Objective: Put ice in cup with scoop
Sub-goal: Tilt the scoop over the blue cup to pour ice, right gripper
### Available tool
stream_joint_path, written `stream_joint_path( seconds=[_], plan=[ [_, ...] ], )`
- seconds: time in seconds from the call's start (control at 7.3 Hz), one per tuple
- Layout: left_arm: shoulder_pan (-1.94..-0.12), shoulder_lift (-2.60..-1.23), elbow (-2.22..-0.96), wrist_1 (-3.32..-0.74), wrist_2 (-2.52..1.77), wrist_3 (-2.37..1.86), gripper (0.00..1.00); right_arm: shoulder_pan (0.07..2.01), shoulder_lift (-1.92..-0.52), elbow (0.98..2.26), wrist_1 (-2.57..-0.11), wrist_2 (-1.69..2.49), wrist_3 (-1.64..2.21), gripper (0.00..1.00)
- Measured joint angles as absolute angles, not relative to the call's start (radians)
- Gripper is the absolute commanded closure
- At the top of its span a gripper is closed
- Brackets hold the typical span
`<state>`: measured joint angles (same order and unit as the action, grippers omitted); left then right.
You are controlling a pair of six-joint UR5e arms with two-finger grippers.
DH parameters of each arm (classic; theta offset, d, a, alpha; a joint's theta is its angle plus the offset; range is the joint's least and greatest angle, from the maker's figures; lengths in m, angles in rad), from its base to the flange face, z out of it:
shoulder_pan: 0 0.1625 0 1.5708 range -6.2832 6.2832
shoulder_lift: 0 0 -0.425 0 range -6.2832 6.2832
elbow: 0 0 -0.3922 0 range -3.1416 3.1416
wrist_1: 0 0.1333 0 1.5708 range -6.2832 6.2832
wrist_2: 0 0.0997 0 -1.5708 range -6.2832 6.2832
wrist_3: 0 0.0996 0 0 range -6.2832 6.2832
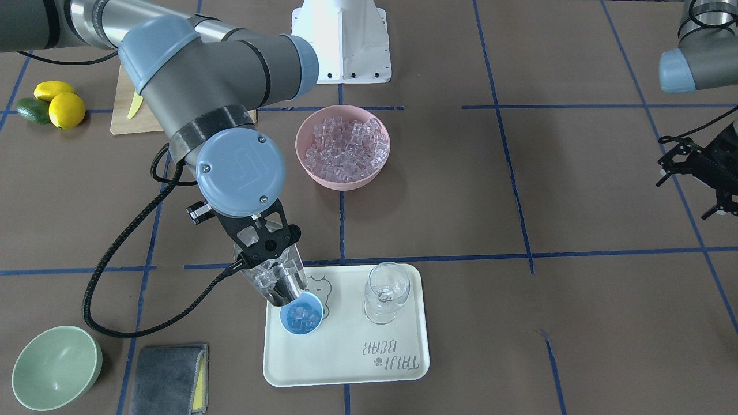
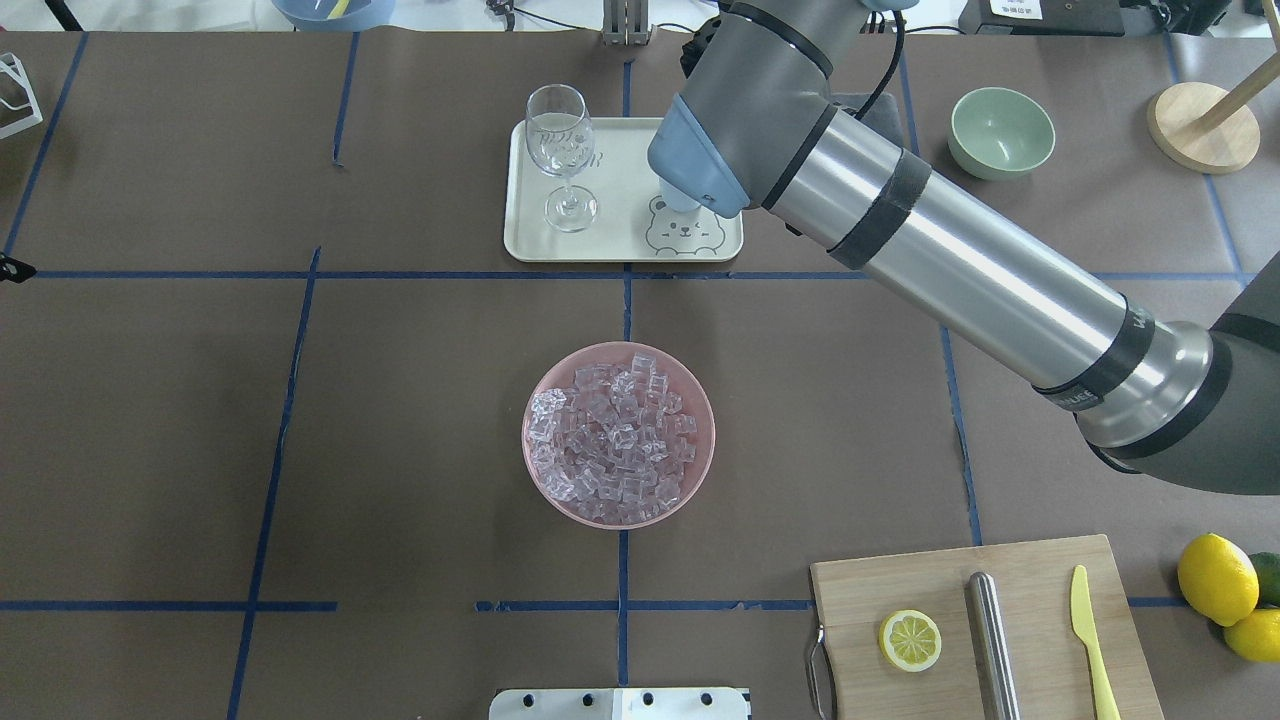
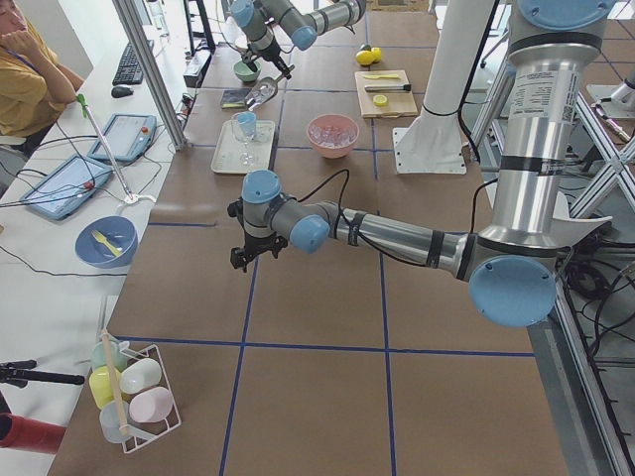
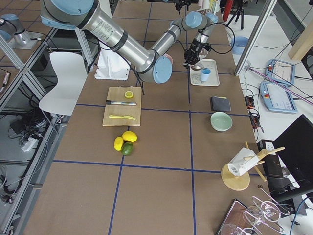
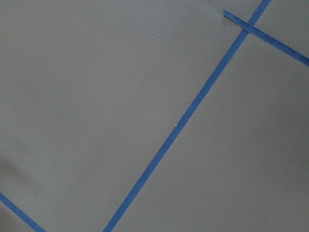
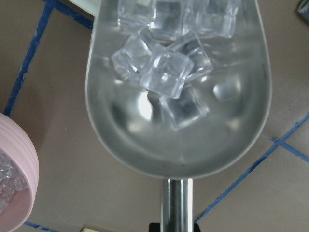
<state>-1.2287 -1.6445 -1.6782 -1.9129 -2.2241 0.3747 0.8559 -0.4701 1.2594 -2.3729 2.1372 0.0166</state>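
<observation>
Right hand (image 1: 266,243) is clamping the scoop (image 6: 145,140) by its handle and tipping it down over the cup (image 1: 286,324), which is sitting on the tray (image 1: 346,363) with ice (image 1: 301,316) inside. More cubes are lying in the scoop. Left hand (image 1: 689,193) is hovering spread open over the counter (image 1: 461,190), holding nothing.

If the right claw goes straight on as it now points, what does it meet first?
Most likely the cup: the scoop in the right claw slants down to the cup's rim, so its lip would hit the rim or the ice inside. Depth is unclear.
</observation>
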Motion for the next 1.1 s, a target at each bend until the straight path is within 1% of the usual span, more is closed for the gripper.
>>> stream_joint_path(
  seconds=[0.41, 1.1],
  plan=[
    [-1.229, -1.641, -1.679, -1.916, -2.224, 0.376, 0.0, 0.856, -0.429, 1.192, -2.394, 2.119, -0.003, 1.0],
    [-1.231, -1.64, -1.682, -1.916, -2.224, 0.376, 0.0, 0.856, -0.412, 1.165, -2.418, 2.106, -0.021, 1.0]
  ],
)
